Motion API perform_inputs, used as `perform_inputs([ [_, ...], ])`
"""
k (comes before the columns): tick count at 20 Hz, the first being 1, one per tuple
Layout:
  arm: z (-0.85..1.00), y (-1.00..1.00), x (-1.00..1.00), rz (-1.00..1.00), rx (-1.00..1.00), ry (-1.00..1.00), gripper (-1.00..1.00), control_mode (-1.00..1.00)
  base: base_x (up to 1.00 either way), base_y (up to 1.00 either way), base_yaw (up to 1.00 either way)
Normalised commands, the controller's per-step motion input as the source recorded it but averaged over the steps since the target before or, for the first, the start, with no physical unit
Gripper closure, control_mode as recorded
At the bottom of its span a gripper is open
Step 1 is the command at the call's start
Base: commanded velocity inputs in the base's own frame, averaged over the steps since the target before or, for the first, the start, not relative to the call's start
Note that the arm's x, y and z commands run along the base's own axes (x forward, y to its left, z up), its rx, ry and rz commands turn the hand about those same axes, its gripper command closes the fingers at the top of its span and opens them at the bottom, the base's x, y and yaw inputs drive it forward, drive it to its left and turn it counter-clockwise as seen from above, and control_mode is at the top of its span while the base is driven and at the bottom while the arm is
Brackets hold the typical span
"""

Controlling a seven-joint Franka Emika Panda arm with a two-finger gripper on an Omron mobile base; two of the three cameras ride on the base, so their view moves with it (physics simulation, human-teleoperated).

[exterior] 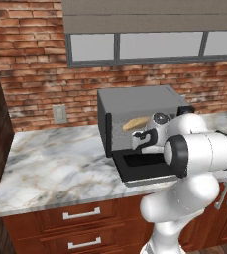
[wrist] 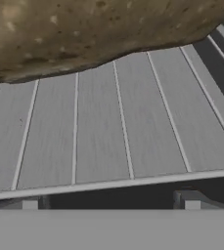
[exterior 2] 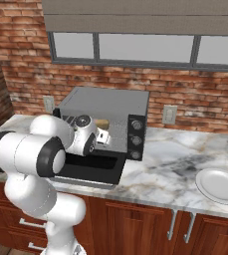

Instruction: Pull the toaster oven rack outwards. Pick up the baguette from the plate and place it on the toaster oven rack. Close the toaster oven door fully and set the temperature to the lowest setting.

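The toaster oven (exterior: 135, 101) stands on the counter with its door (exterior: 140, 167) dropped open. Inside, the tan baguette (exterior: 136, 123) lies on the silver wire rack (wrist: 108, 136). My gripper (exterior: 143, 141) hovers just in front of the cavity, above the open door (exterior 2: 93, 169). In the hand view the baguette (wrist: 84, 34) sits close ahead across the top, and the gripper (wrist: 111, 202) stands open with nothing between its tips, not even the loaf. The right base view shows the baguette (exterior 2: 102, 123) behind my hand and the oven's knobs (exterior 2: 135, 139) on the right side of the front.
A white plate (exterior 2: 222, 185) rests bare on the marble counter (exterior: 55, 158) to the right of the oven. A brick wall with outlets (exterior: 59, 114) runs behind. Wooden drawers (exterior: 80, 214) lie below the counter edge.
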Motion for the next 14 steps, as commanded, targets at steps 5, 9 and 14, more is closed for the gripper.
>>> perform_inputs([
  [5, 0.10, 0.00, 0.12, 0.00, 0.00, -0.16, -1.00, -1.00, 0.00, 0.00, 0.00],
  [9, 0.10, 0.00, 0.10, 0.00, 0.00, -0.15, -1.00, -1.00, 0.00, 0.00, 0.00],
  [14, 0.55, -0.18, -0.42, 0.00, 0.03, -0.01, -1.00, -1.00, 0.00, 0.00, 0.00],
])
